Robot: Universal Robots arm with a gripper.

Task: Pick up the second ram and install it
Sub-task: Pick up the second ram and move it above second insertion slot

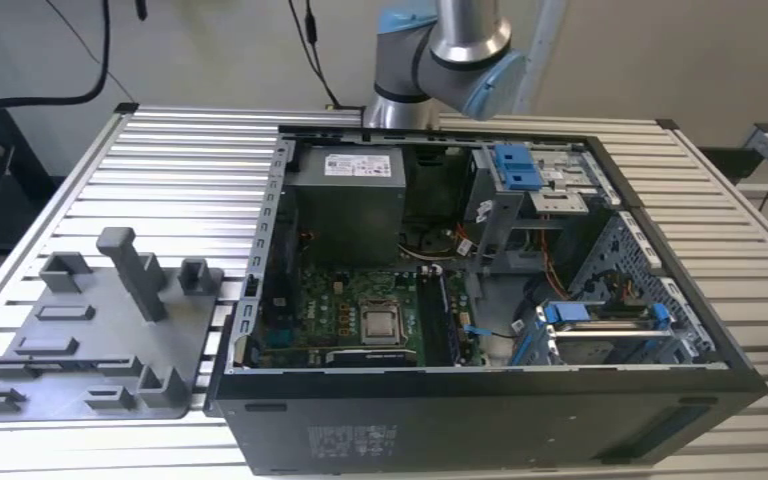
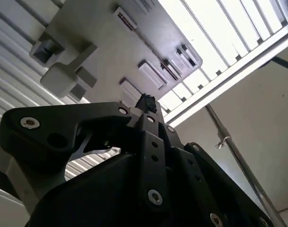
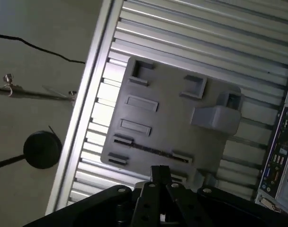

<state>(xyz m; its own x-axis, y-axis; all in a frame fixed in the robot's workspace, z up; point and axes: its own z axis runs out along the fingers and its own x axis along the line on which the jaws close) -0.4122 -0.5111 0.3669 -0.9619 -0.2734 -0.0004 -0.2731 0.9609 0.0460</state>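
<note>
Gripper [image 3: 160, 171] seemingly near second ram [image 3: 151, 151]

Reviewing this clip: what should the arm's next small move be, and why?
Probably ease down toward the grey tray. In the first wrist view the end effector hangs above the tray, apart from it, near the thin dark strip standing on edge in a slot, which looks like the second ram. Nothing appears to be gripped yet, so closing that gap seems sensible.

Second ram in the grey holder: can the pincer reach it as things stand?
Probably yes: the second ram stands on edge in the grey holder, nothing over it; the tall post stands apart.
</note>
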